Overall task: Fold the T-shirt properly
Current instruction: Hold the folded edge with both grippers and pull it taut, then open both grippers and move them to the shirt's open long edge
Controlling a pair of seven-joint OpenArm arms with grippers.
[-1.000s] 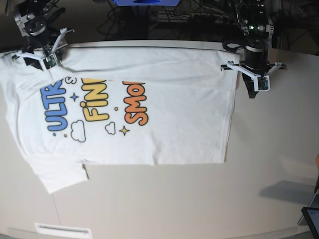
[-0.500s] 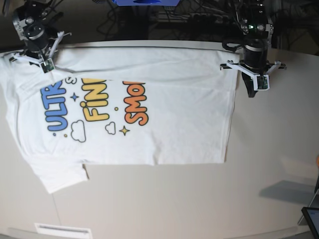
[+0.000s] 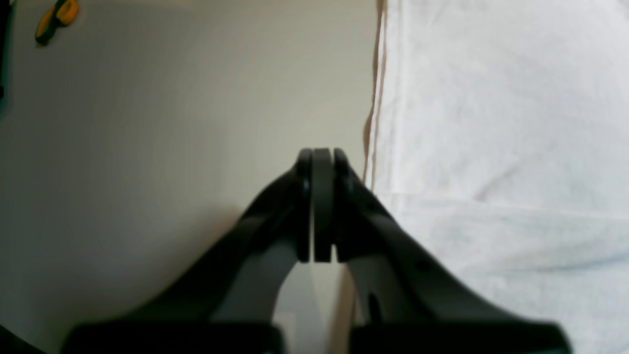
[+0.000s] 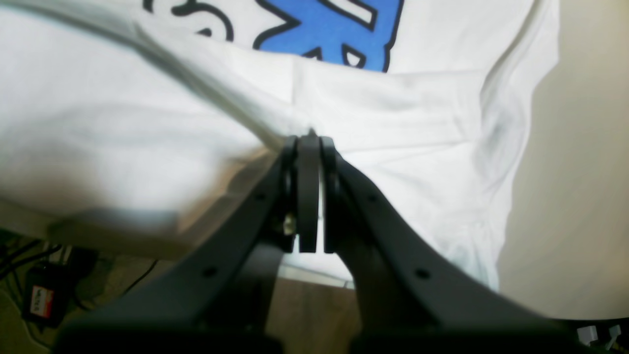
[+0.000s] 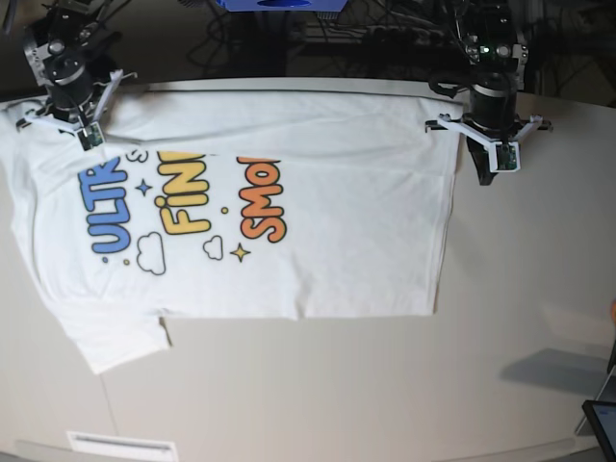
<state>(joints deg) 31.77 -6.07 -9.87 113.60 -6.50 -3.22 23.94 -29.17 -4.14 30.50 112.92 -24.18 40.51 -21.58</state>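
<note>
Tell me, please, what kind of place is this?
Probably a robotics lab or test bench, not a home. A printed T-shirt lies flat on a plain pale table, two robot arms stand at its far edge, and cables and equipment crowd the dark space behind.

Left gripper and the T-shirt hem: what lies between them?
In the left wrist view, only a narrow strip of bare table separates the shut left gripper from the hem of the T-shirt; nothing else lies there.
</note>
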